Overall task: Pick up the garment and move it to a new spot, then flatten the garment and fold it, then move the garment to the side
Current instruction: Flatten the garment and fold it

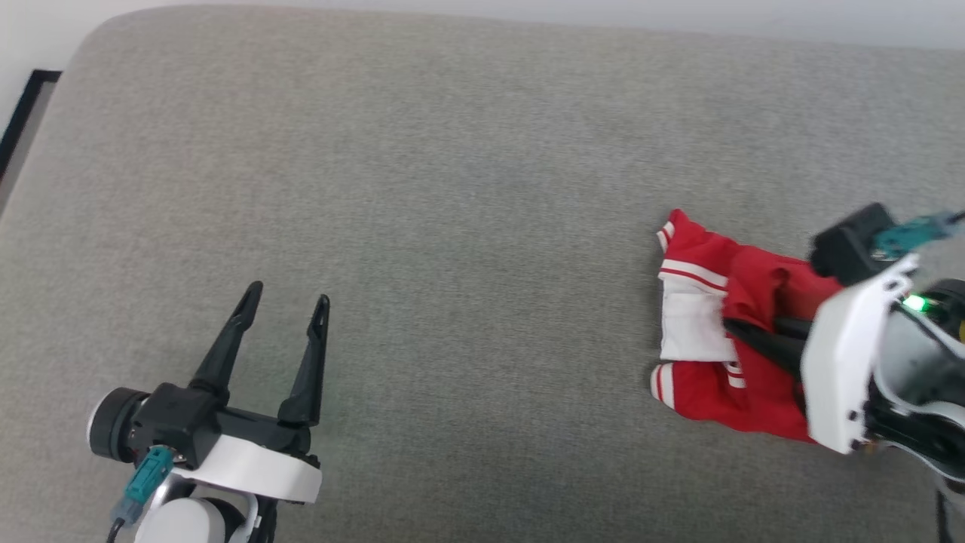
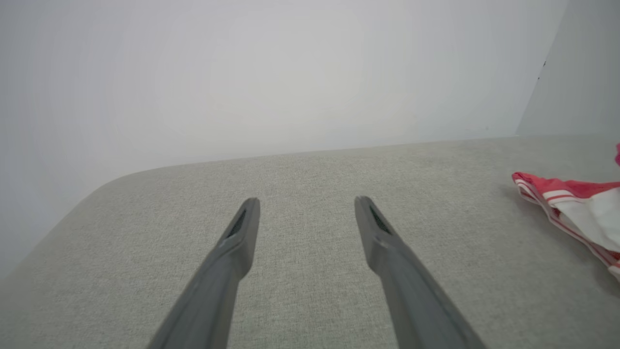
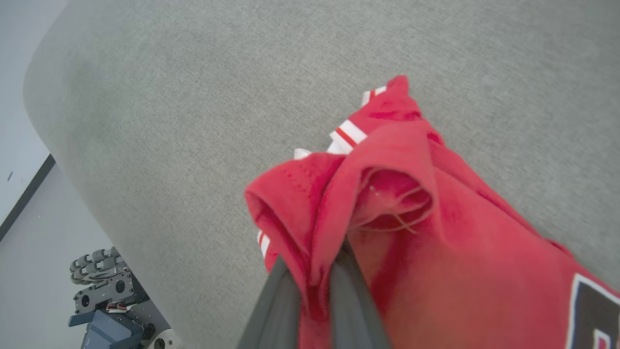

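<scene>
The garment is a red jersey with white panels and striped trim, bunched up at the right of the grey cushioned surface. My right gripper is shut on a fold of its red fabric. In the right wrist view the cloth drapes over and between the two dark fingers, and a black numeral edge shows at the lower right. My left gripper stands open at the lower left, far from the jersey, with nothing between its fingers. The left wrist view catches the jersey's edge at the far right.
The grey surface has a rounded far-left corner and a pale wall behind it. A dark strip runs beside its left edge. Beyond that edge the right wrist view shows robot hardware on the floor.
</scene>
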{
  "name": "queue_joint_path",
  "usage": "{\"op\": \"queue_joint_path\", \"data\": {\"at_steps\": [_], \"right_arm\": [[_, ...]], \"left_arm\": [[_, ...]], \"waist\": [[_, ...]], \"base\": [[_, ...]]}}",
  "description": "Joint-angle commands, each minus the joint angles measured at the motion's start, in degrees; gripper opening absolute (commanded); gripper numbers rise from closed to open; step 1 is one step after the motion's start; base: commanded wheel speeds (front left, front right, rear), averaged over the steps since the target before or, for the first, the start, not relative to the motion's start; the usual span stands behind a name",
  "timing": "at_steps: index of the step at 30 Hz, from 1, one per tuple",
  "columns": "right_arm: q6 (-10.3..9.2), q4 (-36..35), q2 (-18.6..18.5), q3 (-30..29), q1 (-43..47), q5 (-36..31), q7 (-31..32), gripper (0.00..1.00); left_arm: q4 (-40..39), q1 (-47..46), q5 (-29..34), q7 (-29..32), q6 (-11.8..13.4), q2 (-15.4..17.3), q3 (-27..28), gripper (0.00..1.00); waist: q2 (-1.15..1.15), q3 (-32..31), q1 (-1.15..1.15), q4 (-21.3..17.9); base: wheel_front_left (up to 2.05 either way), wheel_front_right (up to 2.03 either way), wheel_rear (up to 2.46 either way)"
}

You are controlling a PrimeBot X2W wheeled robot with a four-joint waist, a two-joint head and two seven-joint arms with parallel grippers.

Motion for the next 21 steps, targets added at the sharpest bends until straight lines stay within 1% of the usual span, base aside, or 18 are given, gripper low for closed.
{"op": "queue_joint_path", "data": {"at_steps": [1,5,10,14,18,19,20,21], "right_arm": [[0.00,1.37,0.54,2.07,-1.89,-0.89,-0.65,0.00],[0.00,5.46,1.99,5.76,-4.46,-1.04,-2.15,0.00],[0.00,11.84,2.87,8.60,-6.11,-1.66,-5.44,0.00],[0.00,15.92,3.04,10.83,-6.87,-1.21,-7.95,0.00],[0.00,18.04,3.28,12.11,-7.44,-0.75,-9.85,0.00],[0.00,18.39,3.37,12.34,-7.84,-0.53,-10.64,0.27],[0.00,18.76,3.72,12.37,-8.35,-0.02,-11.53,0.49],[0.00,19.19,4.14,12.10,-8.51,0.71,-12.23,0.92]], "left_arm": [[-0.03,-0.12,-0.67,-0.25,0.13,-0.33,-0.30,1.00],[-0.05,-1.18,-0.89,-0.25,0.13,-0.61,-1.16,1.00],[0.37,-1.60,-1.34,-0.25,0.13,-0.86,-1.66,1.00],[0.75,-1.77,-1.52,-0.25,0.13,-0.72,-1.51,1.00],[1.10,-1.65,-1.70,-0.25,0.13,-0.49,-1.14,1.00],[1.16,-1.62,-1.52,-0.25,0.13,-0.36,-0.96,1.00],[1.21,-1.54,-1.29,-0.25,0.13,-0.26,-0.69,1.00],[1.28,-1.44,-1.17,-0.25,0.13,-0.25,-0.50,1.00]], "waist": [[0.00,0.15,0.00,1.05],[0.00,0.67,0.00,2.27],[0.00,1.17,0.00,3.15],[0.00,1.37,0.00,3.18],[0.00,1.17,0.00,2.71],[0.00,1.06,0.00,2.45],[0.00,0.88,0.00,2.05],[0.00,0.62,0.00,1.73]], "base": [[0.00,0.00,0.00],[0.00,0.00,0.00],[0.00,0.00,0.00],[0.00,0.00,0.00],[0.00,0.00,0.00],[0.00,0.00,0.00],[0.00,0.00,0.00],[0.00,0.00,0.00]]}}
